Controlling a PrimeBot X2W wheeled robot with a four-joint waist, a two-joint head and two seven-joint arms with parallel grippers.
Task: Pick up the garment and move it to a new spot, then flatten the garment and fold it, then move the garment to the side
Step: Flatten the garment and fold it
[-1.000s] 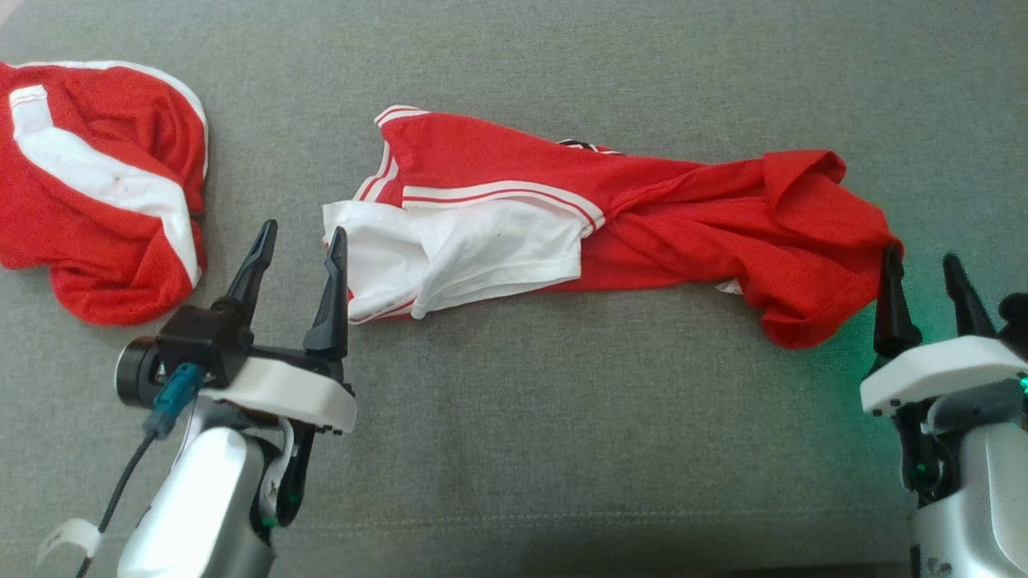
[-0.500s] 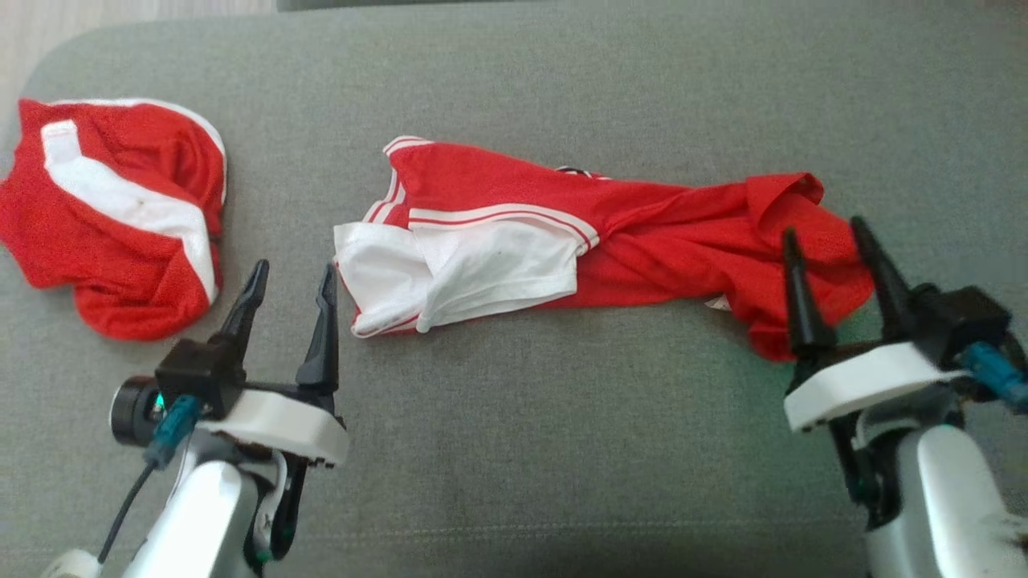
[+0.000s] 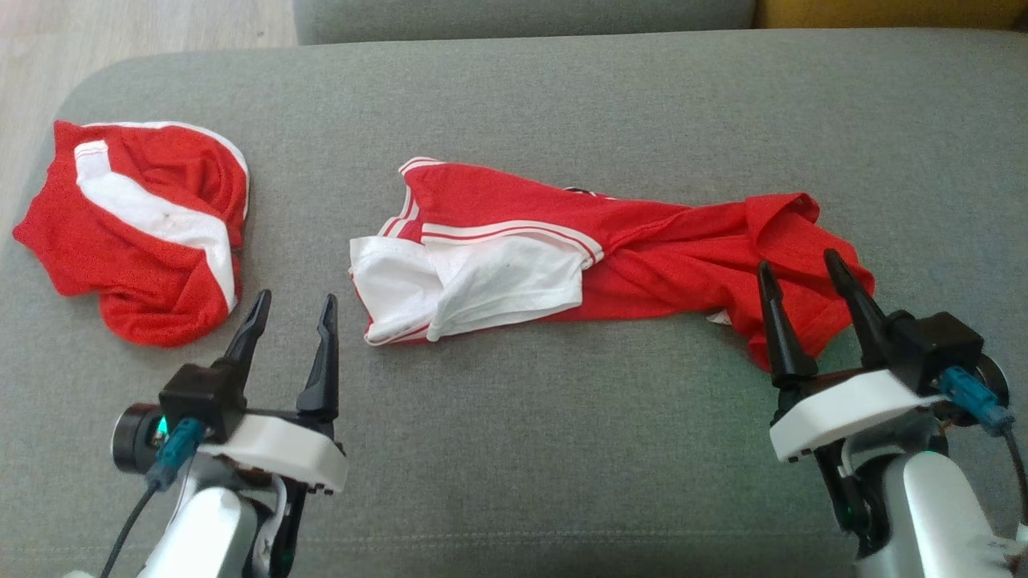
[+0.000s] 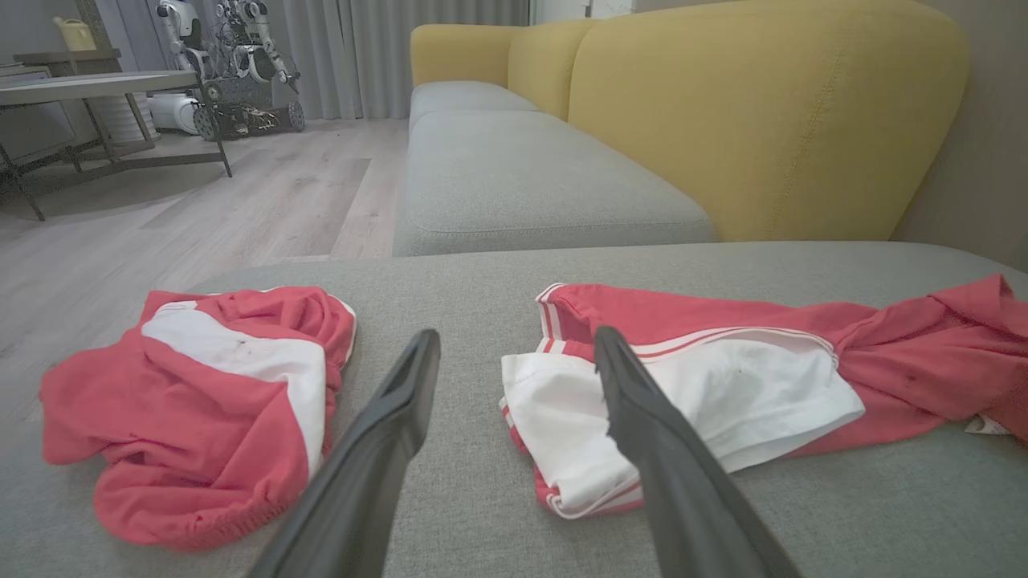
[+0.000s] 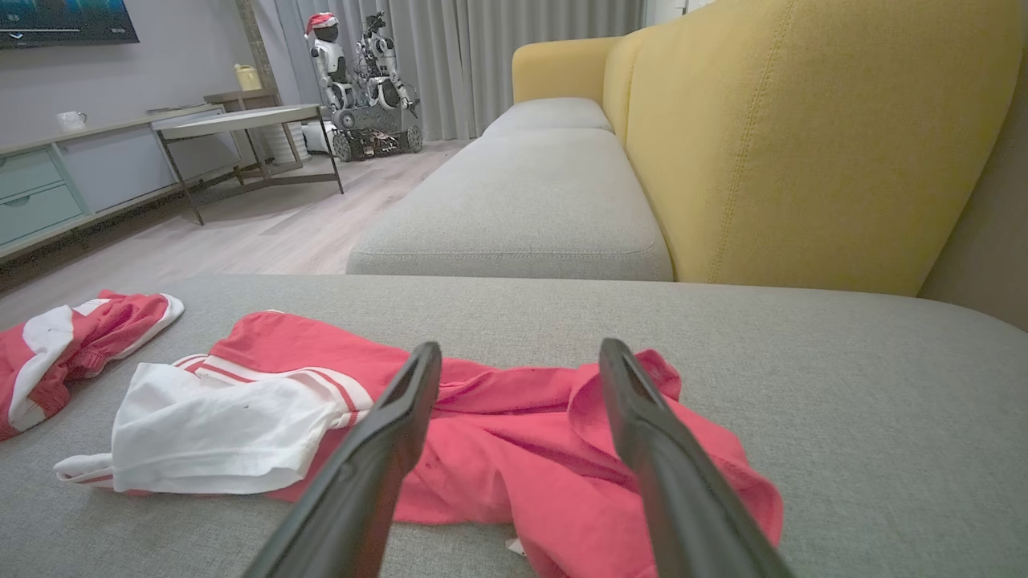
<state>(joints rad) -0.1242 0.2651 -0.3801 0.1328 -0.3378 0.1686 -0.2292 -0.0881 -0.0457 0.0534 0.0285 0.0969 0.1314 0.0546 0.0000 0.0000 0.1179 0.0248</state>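
On the grey cushion (image 3: 514,449), my right end effector (image 3: 795,261), spread and empty, has shifted in over the red end of the garment (image 3: 642,257), which lies mid-cushion. The left end effector (image 3: 296,297), also spread, seems backed off its white end.

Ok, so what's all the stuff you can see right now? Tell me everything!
long garment: one, red and white, stretched across the middle of the grey seat
bunched garment: one, red and white, left end of the seat
grey seat: one, grey, under both garments
sofa: one, yellow back, grey cushions, behind the seat
table: one, pale top, dark legs, far back
parked robots: count unclear, white and dark, by the curtains
left hand: one, dark fingers, open, near the gap between the garments
right hand: one, dark fingers, open, at the long garment's right end
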